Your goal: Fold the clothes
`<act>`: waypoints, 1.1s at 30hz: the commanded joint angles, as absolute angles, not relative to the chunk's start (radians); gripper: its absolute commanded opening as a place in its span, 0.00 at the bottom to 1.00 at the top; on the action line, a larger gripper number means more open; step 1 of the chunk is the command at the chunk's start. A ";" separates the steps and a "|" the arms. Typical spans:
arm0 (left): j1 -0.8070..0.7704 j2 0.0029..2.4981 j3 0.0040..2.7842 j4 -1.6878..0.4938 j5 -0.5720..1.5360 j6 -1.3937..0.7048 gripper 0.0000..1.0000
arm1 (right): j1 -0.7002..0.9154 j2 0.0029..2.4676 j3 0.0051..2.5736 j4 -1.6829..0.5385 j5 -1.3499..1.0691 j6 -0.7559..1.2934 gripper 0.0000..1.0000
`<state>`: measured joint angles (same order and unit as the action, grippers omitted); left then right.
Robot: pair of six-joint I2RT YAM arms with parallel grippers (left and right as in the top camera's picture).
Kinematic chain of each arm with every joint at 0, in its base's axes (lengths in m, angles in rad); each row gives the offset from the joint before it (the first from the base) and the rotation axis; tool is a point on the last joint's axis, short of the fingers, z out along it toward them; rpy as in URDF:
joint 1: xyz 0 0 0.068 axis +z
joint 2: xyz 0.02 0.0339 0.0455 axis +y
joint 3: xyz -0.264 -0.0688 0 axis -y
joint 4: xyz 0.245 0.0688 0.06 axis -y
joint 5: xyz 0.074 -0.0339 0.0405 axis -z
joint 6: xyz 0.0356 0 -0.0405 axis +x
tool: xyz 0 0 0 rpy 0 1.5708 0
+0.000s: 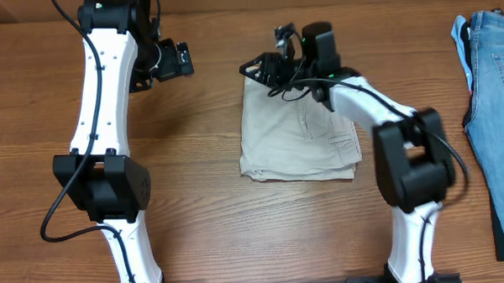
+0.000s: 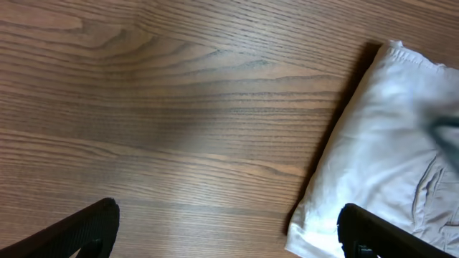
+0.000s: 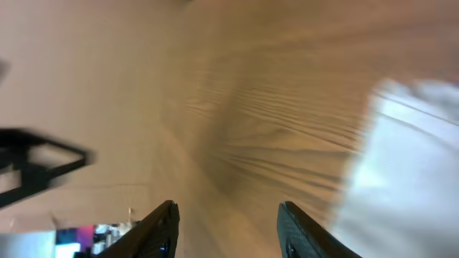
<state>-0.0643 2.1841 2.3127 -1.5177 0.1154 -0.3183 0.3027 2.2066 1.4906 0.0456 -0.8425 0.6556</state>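
Locate shorts (image 1: 298,140) lying flat at centre of table (image 1: 202,160), folded into a compact rectangle. Find right claw (image 1: 262,70) at far edge of shorts, jaws apart, nothing between them. Find left claw (image 1: 172,60) left of shorts, over bare wood, fully released and empty. Treat step in hand as release at end of a fold. Judge folding as near complete. Next, raise right claw clear of shorts without snagging cloth, then check edges. Disregard jeans (image 1: 494,83) well right of shorts.
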 commanded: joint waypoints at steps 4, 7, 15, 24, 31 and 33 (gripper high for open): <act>-0.066 2.171 2.325 -1.518 0.105 -0.329 1.00 | 0.267 2.328 1.490 0.041 -0.816 0.729 0.47; -0.066 2.171 2.325 -1.518 0.105 -0.319 1.00 | 0.237 2.293 1.505 0.028 -0.879 0.708 0.47; -0.067 2.171 2.325 -1.497 0.214 -0.219 1.00 | 0.202 1.979 1.598 -0.287 -0.871 0.517 0.95; -0.121 2.171 2.318 -1.526 0.394 -0.025 1.00 | 0.200 1.507 1.680 -0.875 -0.210 0.468 1.00; -0.227 2.171 2.116 -1.368 0.394 -0.165 1.00 | 0.200 1.245 1.680 -1.150 0.001 0.470 1.00; -0.253 2.171 2.034 -1.296 0.394 -0.200 1.00 | 0.200 1.224 1.680 -1.184 -0.001 0.470 1.00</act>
<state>-0.2050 2.1803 2.1578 -1.3708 0.3725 -0.1196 0.2016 1.2598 1.6825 -1.1488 -0.0937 0.4778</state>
